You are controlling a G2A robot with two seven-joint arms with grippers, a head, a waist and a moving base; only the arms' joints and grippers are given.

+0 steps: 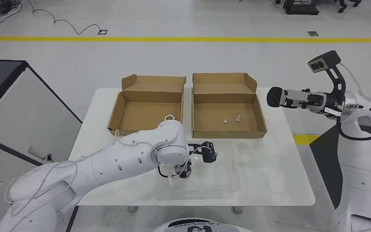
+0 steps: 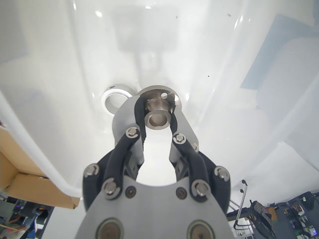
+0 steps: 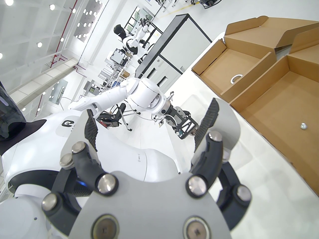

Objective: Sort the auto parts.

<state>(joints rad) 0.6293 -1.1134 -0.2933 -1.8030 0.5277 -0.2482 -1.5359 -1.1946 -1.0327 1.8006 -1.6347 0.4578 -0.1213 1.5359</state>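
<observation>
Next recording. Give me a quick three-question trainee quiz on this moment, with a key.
1. True or false: the right claw is shut on a part.
2. What does the left claw hold? A) a flanged metal bushing B) a loose ring C) nothing
3. How many small metal parts lie in the box nearer the right claw?

Key: 1 false, it is open and empty; 2 A; 3 two.
</observation>
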